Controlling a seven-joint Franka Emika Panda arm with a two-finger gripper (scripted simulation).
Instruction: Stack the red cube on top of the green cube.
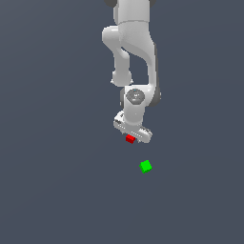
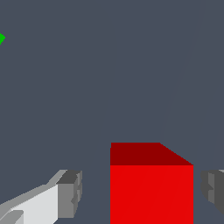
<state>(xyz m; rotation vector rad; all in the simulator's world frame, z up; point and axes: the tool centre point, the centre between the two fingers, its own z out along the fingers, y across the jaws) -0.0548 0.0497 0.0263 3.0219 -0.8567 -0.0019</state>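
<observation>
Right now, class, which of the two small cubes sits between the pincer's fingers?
The red cube: it sits between the open pincer fingers, a gap either side. The green cube lies apart, clear of the arm.

The arm (image 1: 136, 47) reaches down from the top of the exterior view, its white links folded and the wrist pointing down. The gripper (image 1: 131, 135) hangs low, its body tilted across the view. In the wrist view the fingers (image 2: 70, 192) stand spread, one grey pad at each side with a wide gap between. The red cube (image 2: 151, 188) sits between the jaws, clear of both pads.
</observation>
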